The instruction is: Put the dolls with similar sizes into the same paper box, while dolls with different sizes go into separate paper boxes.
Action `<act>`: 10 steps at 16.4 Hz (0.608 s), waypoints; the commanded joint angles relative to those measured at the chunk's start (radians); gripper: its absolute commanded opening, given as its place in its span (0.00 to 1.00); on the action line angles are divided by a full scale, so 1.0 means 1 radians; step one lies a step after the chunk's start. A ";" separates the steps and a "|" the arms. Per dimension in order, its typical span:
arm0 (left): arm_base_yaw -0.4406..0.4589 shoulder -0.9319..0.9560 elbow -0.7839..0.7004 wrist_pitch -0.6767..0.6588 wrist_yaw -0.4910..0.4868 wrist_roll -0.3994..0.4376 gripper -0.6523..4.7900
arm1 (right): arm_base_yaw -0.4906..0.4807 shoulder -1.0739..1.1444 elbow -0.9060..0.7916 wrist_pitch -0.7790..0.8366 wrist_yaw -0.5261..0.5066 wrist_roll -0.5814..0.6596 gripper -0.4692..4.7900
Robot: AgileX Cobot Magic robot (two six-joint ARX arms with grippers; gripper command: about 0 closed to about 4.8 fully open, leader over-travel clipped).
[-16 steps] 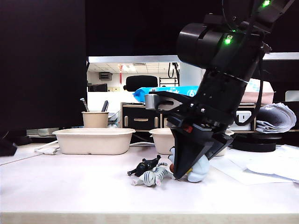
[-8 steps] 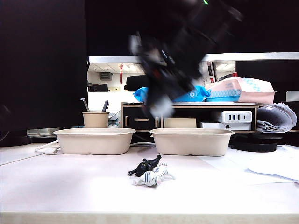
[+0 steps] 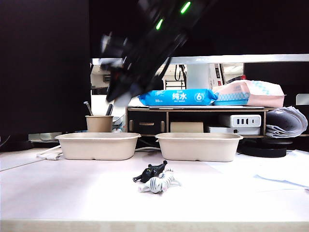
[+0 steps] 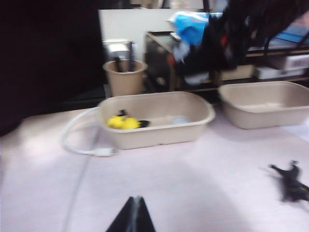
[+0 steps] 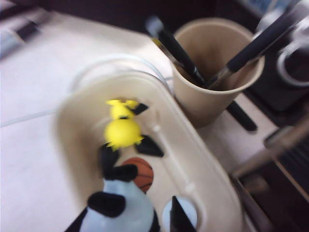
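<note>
Right gripper (image 5: 161, 220) hangs over the left paper box (image 5: 72, 145), fingers pinching the rounded white-and-black doll (image 5: 118, 210) across its body above the yellow doll (image 5: 123, 130); it looks light, stiff, slippery; left gripper (image 4: 135, 215), fingers pressed together, hovers low over the desk (image 4: 193, 179).

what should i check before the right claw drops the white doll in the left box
1. Right claw shut on white-and-black doll: ok.
2. Doll above the left paper box: ok by the right wrist view.
3. Yellow doll already in that box: ok, similar size.
4. Pen cup stands beside the box, apart from the doll: ok.
5. Left claw shut, low over the table, away from the box: ok.
6. Black animal and zebra on the table: not ok, unsorted.
</note>
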 commanded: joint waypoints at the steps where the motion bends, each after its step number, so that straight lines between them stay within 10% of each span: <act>1: 0.040 0.000 0.001 0.011 0.004 0.001 0.11 | 0.002 0.103 0.112 -0.056 -0.025 -0.002 0.25; 10: 0.158 0.000 0.001 0.011 0.003 0.001 0.11 | -0.003 0.187 0.221 -0.080 -0.013 0.032 0.56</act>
